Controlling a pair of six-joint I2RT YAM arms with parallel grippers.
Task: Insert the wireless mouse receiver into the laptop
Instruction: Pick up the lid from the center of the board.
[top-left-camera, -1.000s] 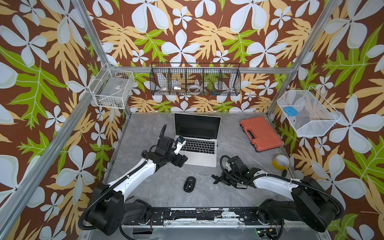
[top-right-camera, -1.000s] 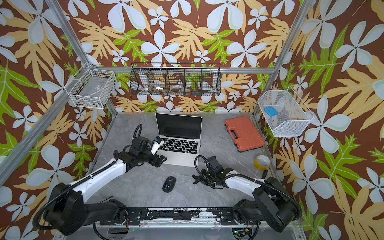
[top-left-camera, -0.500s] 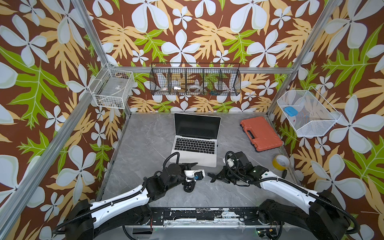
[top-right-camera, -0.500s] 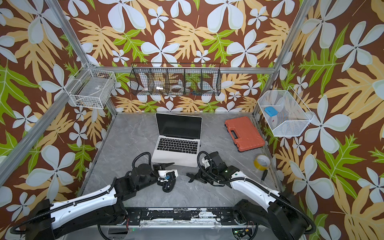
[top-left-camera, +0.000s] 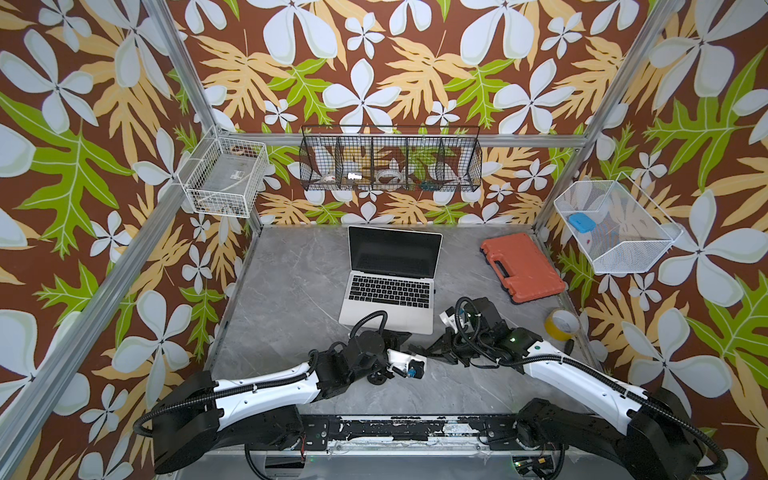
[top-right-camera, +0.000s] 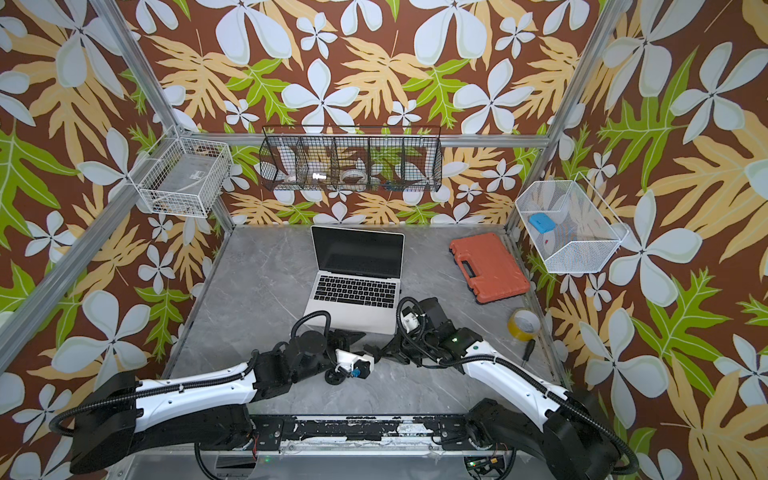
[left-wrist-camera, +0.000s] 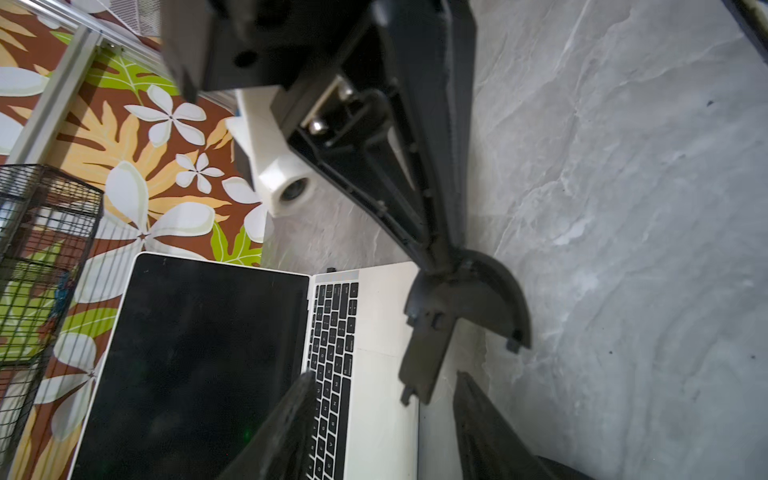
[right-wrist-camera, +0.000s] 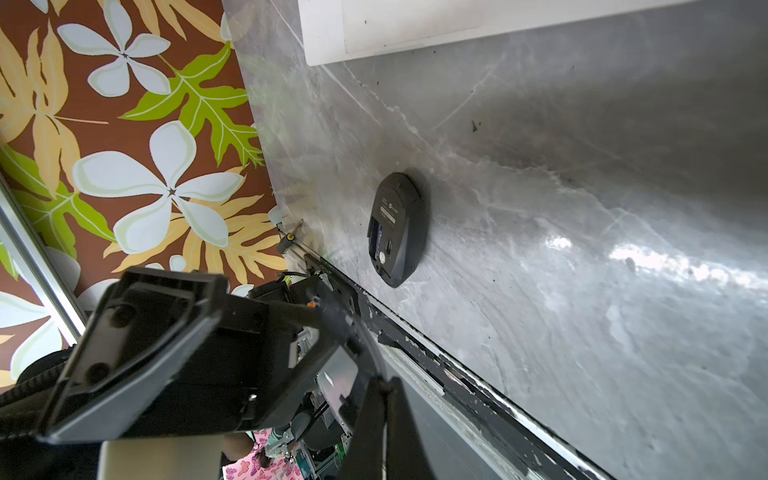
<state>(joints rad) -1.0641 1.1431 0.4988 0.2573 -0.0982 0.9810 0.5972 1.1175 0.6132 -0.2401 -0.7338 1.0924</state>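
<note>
Silver laptop (left-wrist-camera: 374, 415) just beyond the half-parted left pincer (left-wrist-camera: 382, 376); right pincer (left-wrist-camera: 440, 266) clamped on black cover (left-wrist-camera: 469, 303).

You see a silver laptop (top-left-camera: 390, 286) with black keys and a dark screen on a grey, white-veined marbled surface (top-left-camera: 291, 299). Near the surface's far right corner the case (top-left-camera: 521, 268) is orange; the tape roll (top-left-camera: 561, 324) at its right edge is yellow. The mouse (right-wrist-camera: 397, 230) and the curved cover piece (left-wrist-camera: 465, 311) are black. The walls (top-left-camera: 374, 62) show white flowers with green and tan leaves on brown.
</note>
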